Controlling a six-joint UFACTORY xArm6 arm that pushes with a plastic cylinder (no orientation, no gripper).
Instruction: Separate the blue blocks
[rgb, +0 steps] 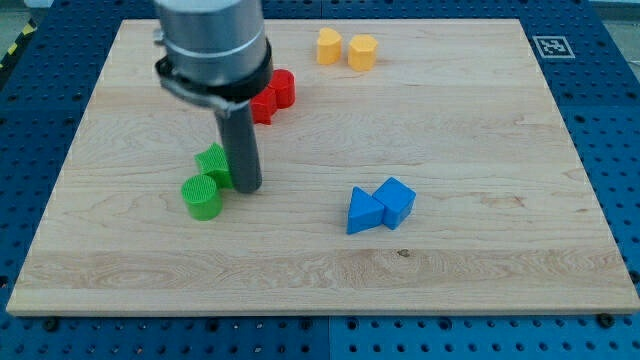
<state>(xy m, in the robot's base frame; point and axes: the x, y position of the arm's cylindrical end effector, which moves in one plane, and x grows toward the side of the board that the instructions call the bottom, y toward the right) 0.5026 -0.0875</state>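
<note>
Two blue blocks touch each other right of the board's centre: a blue triangular block (364, 211) on the left and a blue cube (397, 201) on its right. My tip (247, 187) stands well to the left of them, at the view's left-centre. It is right beside a green star-shaped block (214, 163) and just up-right of a green cylinder (202, 196).
Two red blocks (273, 94) sit touching behind the rod near the view's top. Two yellow blocks, one (329, 46) and another (362, 51), sit side by side at the top centre. The wooden board (500, 150) lies on a blue perforated table.
</note>
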